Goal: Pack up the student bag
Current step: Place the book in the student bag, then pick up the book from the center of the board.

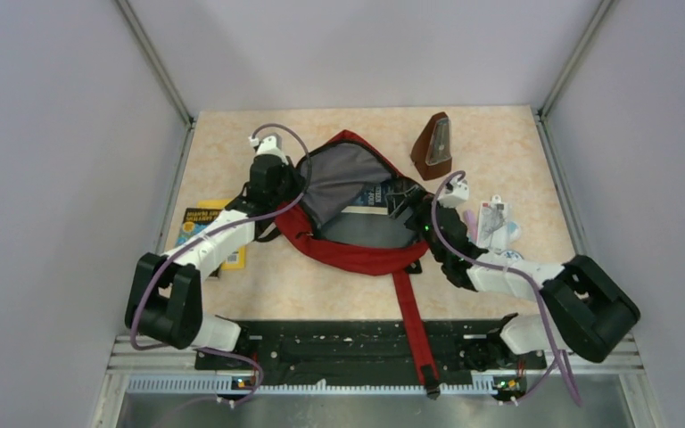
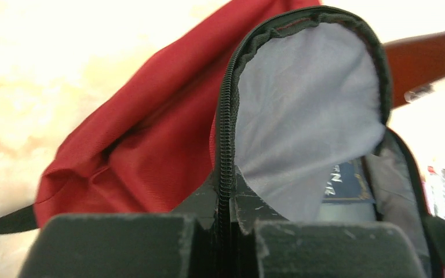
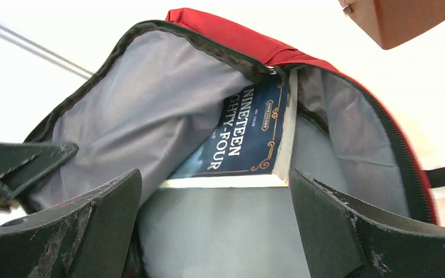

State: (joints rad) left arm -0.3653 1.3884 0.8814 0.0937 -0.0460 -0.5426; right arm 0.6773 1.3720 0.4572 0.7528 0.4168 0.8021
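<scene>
1. Right gripper (image 3: 213, 182): jaws wide, empty, at mouth of large dark-red fabric student bag (image 1: 348, 257), table centre.
2. Left gripper (image 2: 223, 234): clamped on black zipper edge (image 2: 226, 145), holding flap up at bag's 10 o'clock.
3. Back out toward 4 o'clock, clear of zipper lip; dark-blue hardcover book (image 3: 249, 139) already inside.
4. Then go for yellow book (image 1: 198, 223) at 9 o'clock.
</scene>
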